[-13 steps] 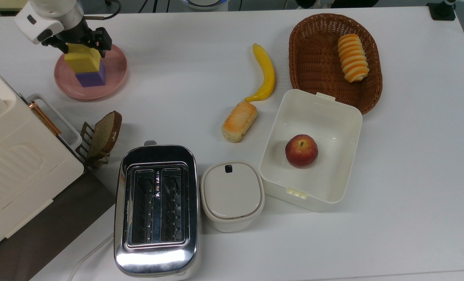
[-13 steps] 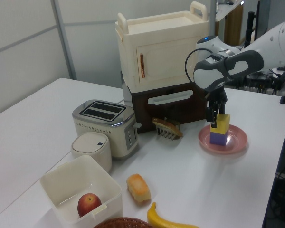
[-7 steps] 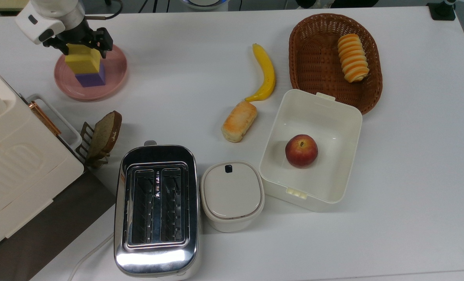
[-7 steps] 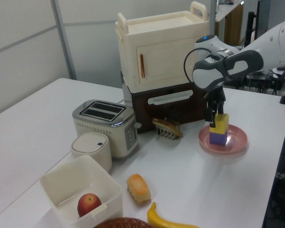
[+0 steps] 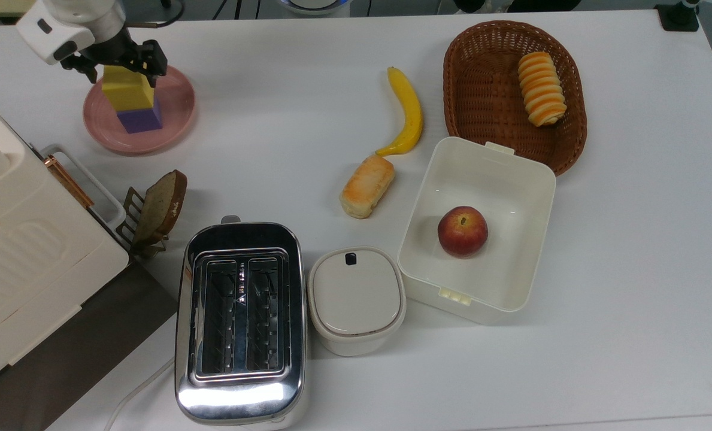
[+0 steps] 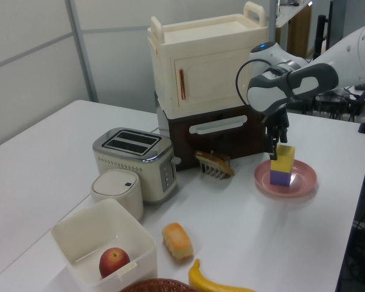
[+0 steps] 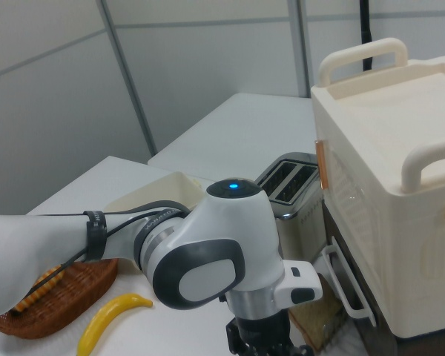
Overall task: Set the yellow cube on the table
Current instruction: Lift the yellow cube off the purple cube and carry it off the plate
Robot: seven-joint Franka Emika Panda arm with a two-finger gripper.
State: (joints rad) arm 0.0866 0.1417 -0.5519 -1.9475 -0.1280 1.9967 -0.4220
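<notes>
Since one second ago the gripper (image 5: 123, 64) has risen a little and shifted toward the top view's upper left, with the yellow cube (image 5: 127, 88) free of its open fingers. The cube sits above the purple cube (image 5: 141, 118) on the pink plate (image 5: 176, 108); whether they still touch, I cannot tell. I judge the retreat is beginning; the bare table (image 5: 284, 120) beside the plate waits.

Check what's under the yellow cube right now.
The matte yellow foam cube sits stacked on a purple cube, which rests on the round pink plate. The tool is open at the yellow cube, covering its top; the purple cube's top face is hidden.
</notes>
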